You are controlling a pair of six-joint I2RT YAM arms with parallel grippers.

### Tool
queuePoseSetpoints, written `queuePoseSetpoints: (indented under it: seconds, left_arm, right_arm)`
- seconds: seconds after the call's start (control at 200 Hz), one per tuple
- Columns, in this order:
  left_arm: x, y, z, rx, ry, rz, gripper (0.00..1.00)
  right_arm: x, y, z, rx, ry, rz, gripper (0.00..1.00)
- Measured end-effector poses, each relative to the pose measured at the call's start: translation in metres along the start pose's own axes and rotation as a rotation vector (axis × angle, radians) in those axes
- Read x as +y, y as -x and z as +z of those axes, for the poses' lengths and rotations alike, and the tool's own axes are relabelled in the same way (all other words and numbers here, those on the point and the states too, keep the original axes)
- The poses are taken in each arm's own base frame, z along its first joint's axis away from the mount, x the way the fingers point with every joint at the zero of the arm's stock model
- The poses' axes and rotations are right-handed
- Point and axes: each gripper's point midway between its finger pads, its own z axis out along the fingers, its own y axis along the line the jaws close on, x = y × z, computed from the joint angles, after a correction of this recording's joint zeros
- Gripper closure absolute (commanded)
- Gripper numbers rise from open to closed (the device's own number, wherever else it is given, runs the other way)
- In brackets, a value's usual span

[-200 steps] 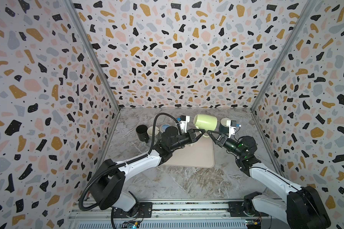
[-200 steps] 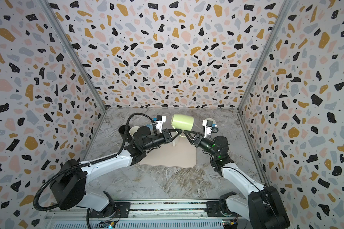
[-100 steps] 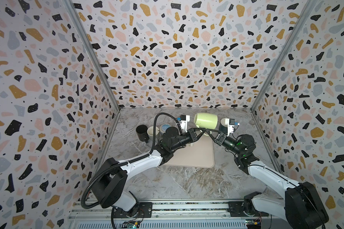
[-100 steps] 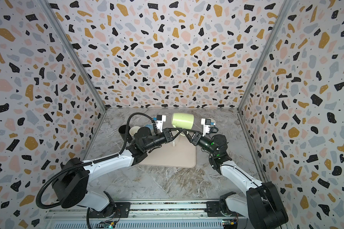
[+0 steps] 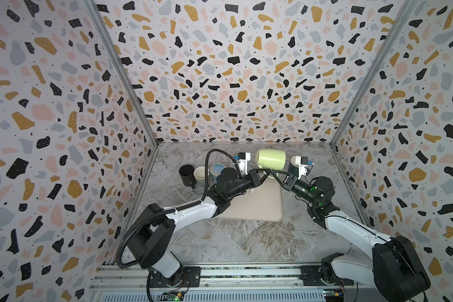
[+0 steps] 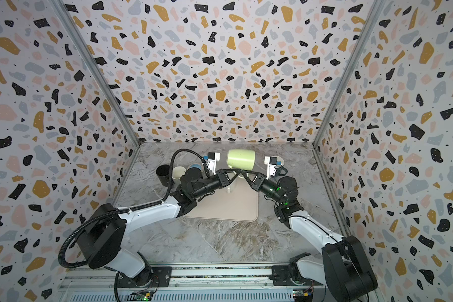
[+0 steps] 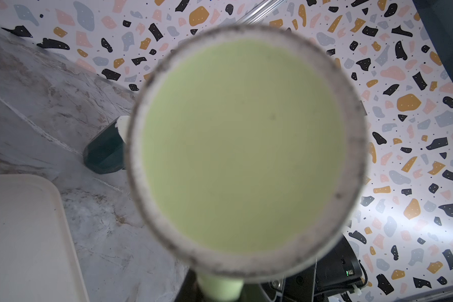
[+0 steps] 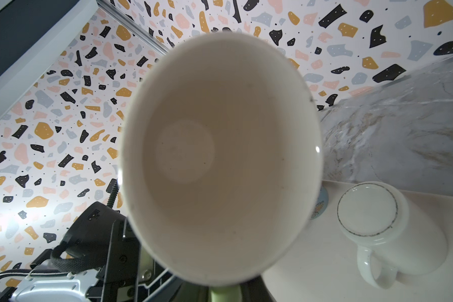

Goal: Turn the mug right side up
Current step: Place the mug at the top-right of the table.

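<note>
Terrazzo walls box in a marbled counter point(image 5: 246, 243), and toward its back edge the green mug point(image 5: 271, 159) hangs on its side, clear of the surface. Left tool point(image 5: 265, 173) and right tool point(image 5: 274, 173) meet nose to nose beneath it, both flanking the handle point(image 7: 220, 287). To me that reads as a swap of grip, so the mug can roll mouth-up. Which tool is truly clamped, I cannot tell. Base faces the left arm, mouth the right, with the beige mat point(image 5: 256, 209) below for the landing.
</note>
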Motion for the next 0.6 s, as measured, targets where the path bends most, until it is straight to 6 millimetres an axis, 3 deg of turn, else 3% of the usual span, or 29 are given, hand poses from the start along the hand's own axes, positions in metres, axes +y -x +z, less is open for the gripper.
queuePoseSetpoints:
  seconds: [0.025,0.085,0.095,0.11,0.601]
  left_arm:
    - [0.0,-0.001,0.0,0.005,0.002,0.005,0.41]
    - [0.0,-0.006,0.001,0.02,0.005,0.017,0.12]
    - [-0.001,-0.006,0.002,0.021,0.005,0.02,0.03]
    - [-0.001,-0.007,0.002,0.023,0.006,0.025,0.0]
    - [0.009,-0.014,0.002,0.055,0.057,0.064,0.0]
  right_arm:
    - [0.0,-0.001,0.0,0.003,-0.002,-0.001,1.0]
    - [-0.004,-0.003,0.0,0.01,-0.015,0.0,1.0]
    - [-0.004,-0.003,0.0,0.011,-0.017,0.002,1.0]
    - [-0.005,-0.004,0.0,0.014,-0.02,0.002,1.0]
    - [-0.021,-0.012,-0.002,0.04,-0.089,0.019,1.0]
